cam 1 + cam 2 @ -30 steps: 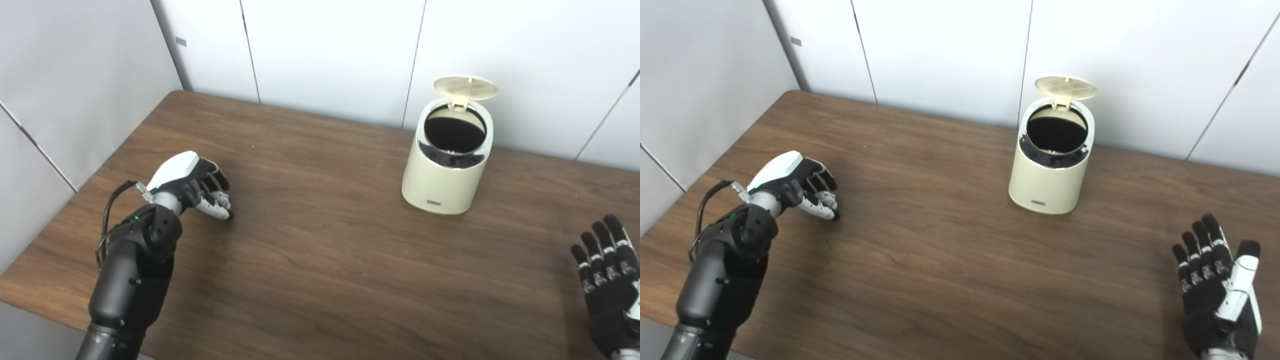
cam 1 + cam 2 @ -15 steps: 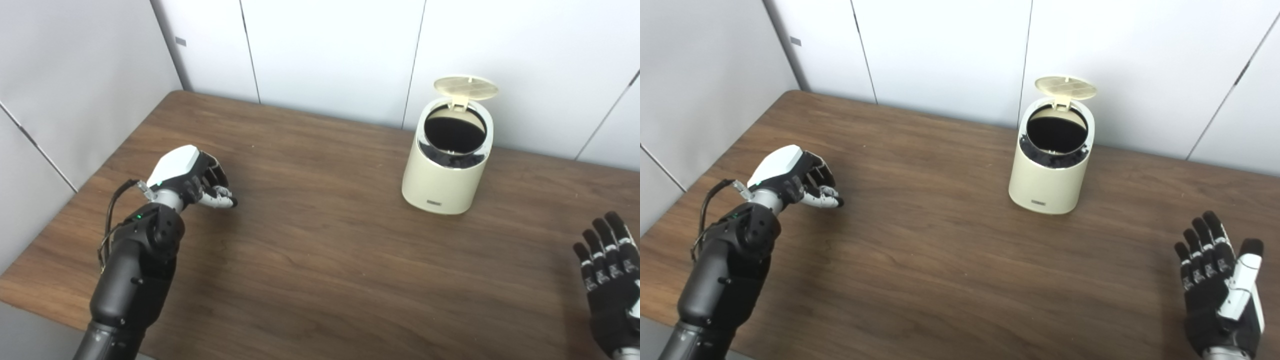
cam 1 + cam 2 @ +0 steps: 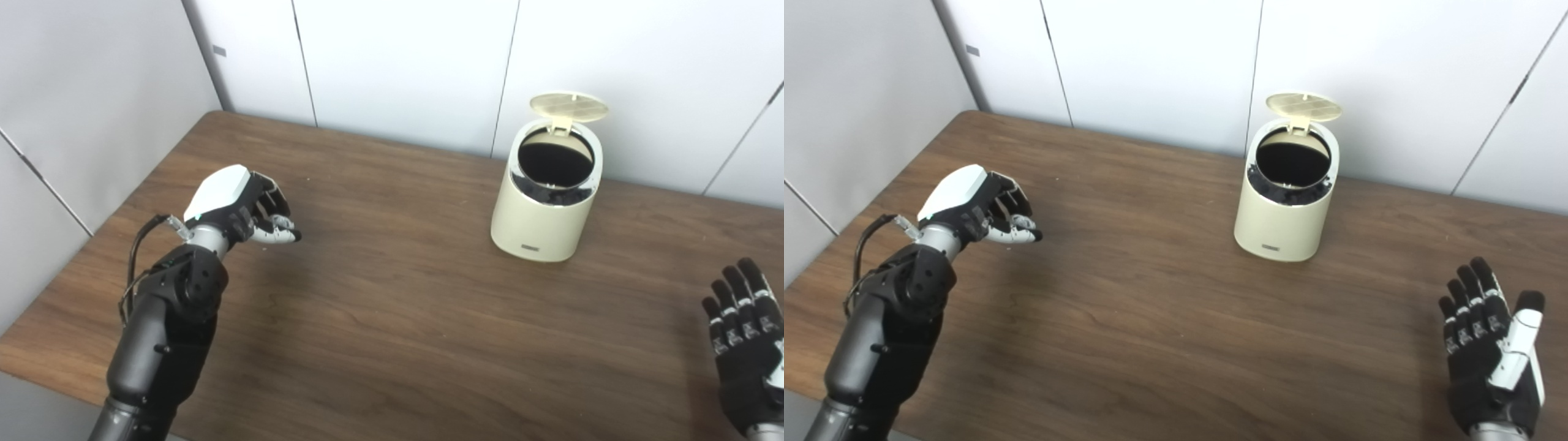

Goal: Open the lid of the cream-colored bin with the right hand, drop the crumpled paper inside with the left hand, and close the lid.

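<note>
The cream-coloured cylindrical plastic bin stands well beyond and between both hands on the dark wooden table, its round ribbed lid tipped up and back, dark inside showing. The left hand hovers with fingers curled; whether it pinches crumpled paper cannot be told. The right hand is spread, empty. Only bare tabletop lies between either hand and the bin.
</note>
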Tool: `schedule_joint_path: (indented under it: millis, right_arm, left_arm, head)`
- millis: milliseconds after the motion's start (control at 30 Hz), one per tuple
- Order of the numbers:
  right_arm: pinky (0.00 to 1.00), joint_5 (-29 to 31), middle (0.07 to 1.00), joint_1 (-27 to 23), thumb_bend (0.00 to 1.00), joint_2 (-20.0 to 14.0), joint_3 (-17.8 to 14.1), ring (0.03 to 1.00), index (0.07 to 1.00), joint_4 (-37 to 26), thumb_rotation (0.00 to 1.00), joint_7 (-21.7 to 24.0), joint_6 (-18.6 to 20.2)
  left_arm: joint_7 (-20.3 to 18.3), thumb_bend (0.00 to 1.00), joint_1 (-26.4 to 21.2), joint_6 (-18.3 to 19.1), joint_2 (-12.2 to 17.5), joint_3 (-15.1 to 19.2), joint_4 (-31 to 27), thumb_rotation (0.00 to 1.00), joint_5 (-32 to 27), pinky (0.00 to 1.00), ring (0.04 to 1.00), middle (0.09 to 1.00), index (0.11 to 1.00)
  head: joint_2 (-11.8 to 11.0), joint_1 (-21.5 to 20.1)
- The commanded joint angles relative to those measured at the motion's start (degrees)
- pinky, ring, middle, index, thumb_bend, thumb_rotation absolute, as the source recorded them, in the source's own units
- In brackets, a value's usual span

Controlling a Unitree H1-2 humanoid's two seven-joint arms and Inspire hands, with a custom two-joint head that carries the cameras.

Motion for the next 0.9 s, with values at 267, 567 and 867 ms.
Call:
schedule_joint_path:
  millis: [267, 567, 867]
  right_arm:
    - [0.99, 0.6, 0.951, -1.2, 0.50, -0.5, -0.2, 0.984, 0.934, 1.8, 1.00, 2.0, -3.4]
    - [1.00, -0.4, 0.961, -0.6, 0.52, -0.6, 0.5, 1.000, 0.946, 4.0, 1.00, 3.7, -6.0]
    - [1.00, -1.8, 0.964, 0.2, 0.54, -0.6, 1.7, 0.998, 0.947, 6.6, 1.00, 4.9, -9.5]
  left_arm:
    - [2.3, 0.50, -6.9, -2.7, 0.2, -6.3, -6.2, 0.00, -1.5, 0.46, 0.415, 0.502, 0.482]
    - [1.5, 0.50, -11.6, -2.8, -1.3, -11.4, -6.6, 0.00, -1.2, 0.42, 0.402, 0.508, 0.483]
    - [1.6, 0.50, -15.8, -3.5, -4.0, -16.0, -4.4, 0.00, -0.8, 0.43, 0.410, 0.509, 0.475]
  head:
    - [-0.9, -1.5]
    - [-2.2, -4.7]
    - [-3.4, -9.1]
